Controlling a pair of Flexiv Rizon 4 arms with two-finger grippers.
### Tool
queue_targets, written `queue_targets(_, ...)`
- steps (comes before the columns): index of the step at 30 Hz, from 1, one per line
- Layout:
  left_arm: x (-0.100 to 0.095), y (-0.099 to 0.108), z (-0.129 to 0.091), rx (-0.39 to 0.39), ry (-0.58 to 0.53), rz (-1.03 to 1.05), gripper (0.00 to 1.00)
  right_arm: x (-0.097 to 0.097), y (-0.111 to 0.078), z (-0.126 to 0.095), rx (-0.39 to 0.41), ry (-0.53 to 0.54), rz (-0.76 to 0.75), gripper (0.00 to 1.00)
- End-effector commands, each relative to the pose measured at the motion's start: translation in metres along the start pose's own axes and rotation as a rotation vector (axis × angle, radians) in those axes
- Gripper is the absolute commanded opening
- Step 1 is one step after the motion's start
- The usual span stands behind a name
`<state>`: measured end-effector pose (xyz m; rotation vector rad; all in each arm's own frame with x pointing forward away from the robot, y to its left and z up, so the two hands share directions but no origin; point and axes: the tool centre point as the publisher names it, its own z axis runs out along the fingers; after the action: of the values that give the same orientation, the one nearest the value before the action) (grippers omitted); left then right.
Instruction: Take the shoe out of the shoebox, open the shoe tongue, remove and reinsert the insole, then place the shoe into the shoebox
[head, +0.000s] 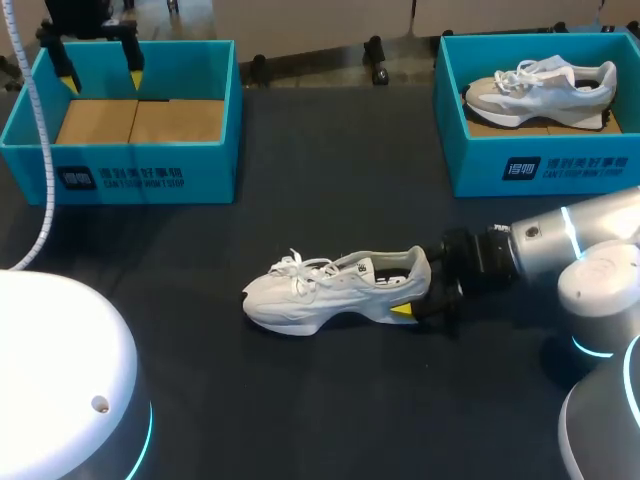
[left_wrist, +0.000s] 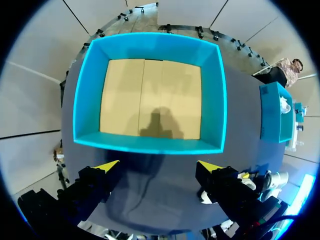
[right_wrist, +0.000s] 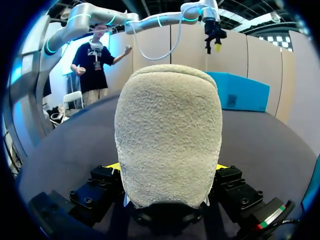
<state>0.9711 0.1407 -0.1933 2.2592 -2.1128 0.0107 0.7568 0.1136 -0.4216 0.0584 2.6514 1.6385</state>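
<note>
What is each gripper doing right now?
Left gripper: open, empty, above the empty shoebox.
Right gripper: shut on the white shoe at its heel.

Right arm (head: 580, 240): silver rounded links, cyan light rings, black wrist. Left gripper (left_wrist: 157, 165): black blocks, yellow wedge tips.

Fronts of left shoebox (head: 210, 172), right shoebox (head: 472, 168): logo patch (head: 75, 179), print line (head: 141, 183).

Soft, even light falls from above on the dark, matte desk (head: 300, 400). The white shoe (head: 335, 290) casts only a faint shadow under its sole. In the left wrist view a dark shadow lies on the cardboard floor of the box (left_wrist: 150, 144), whose rim shines bright.
</note>
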Motion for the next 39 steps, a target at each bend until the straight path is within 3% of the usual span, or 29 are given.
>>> queue_targets(1, 0.007, 0.031, 0.001, 0.04, -0.011, -0.005, 1.0, -0.001, 0.0, 0.005, 0.005, -0.002, 0.001, 0.0)
queue_targets(15, 0.056, 0.091, 0.008, -0.02, -0.028, 0.002, 1.0, -0.001, 0.0, 0.005, 0.005, -0.002, 0.001, 0.0)
queue_targets(26, 0.109, 0.148, 0.019, -0.023, -0.059, 0.068, 1.0, -0.001, 0.0, 0.005, 0.005, -0.002, 0.001, 0.0)
queue_targets(39, 0.154, 0.21, 0.036, -0.044, -0.07, 0.114, 1.0, -0.001, 0.0, 0.005, 0.005, -0.002, 0.001, 0.0)
